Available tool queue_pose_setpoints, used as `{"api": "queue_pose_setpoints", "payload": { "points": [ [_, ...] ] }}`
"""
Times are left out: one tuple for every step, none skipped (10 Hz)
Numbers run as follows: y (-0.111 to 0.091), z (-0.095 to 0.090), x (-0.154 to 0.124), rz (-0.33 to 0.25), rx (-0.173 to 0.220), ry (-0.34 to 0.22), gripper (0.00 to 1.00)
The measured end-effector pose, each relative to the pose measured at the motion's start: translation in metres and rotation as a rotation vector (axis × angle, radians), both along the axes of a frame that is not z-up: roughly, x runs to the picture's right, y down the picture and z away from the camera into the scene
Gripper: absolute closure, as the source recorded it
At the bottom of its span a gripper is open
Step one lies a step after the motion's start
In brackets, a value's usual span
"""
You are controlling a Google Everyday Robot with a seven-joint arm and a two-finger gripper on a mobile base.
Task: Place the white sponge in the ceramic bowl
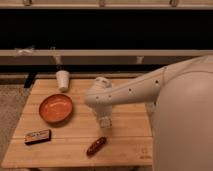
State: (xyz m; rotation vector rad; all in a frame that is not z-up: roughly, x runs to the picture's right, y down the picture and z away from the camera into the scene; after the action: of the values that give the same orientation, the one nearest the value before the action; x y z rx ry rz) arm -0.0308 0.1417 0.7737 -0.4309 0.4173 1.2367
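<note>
The ceramic bowl [56, 108] is shallow, round and orange-brown, and sits on the left part of the wooden table [130, 131]. My white arm reaches in from the right across the table's middle. My gripper [104, 123] hangs down from it over the table, right of the bowl and apart from it. The white sponge shows in the shut gripper, lifted off the table.
A small white cup [62, 80] stands behind the bowl near the table's back edge. A dark bar with an orange label [38, 136] lies at the front left. A brown sausage-shaped object [96, 145] lies near the front edge, just below the gripper.
</note>
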Motion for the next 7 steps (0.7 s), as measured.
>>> {"api": "queue_pose_setpoints", "payload": {
  "points": [
    [-0.012,0.002,-0.021,-0.044,0.007,-0.029,1.0],
    [-0.022,0.006,-0.039,-0.078,0.013,-0.055,1.0],
    [-0.034,0.011,-0.062,-0.124,0.021,-0.09,1.0],
    [-0.044,0.016,-0.084,-0.166,0.027,-0.127,1.0],
    [-0.051,0.021,-0.103,-0.203,0.03,-0.157,1.0],
    [-0.058,0.026,-0.123,-0.241,0.033,-0.194,1.0],
    [-0.065,0.031,-0.147,-0.286,0.036,-0.24,1.0]
  ]
}}
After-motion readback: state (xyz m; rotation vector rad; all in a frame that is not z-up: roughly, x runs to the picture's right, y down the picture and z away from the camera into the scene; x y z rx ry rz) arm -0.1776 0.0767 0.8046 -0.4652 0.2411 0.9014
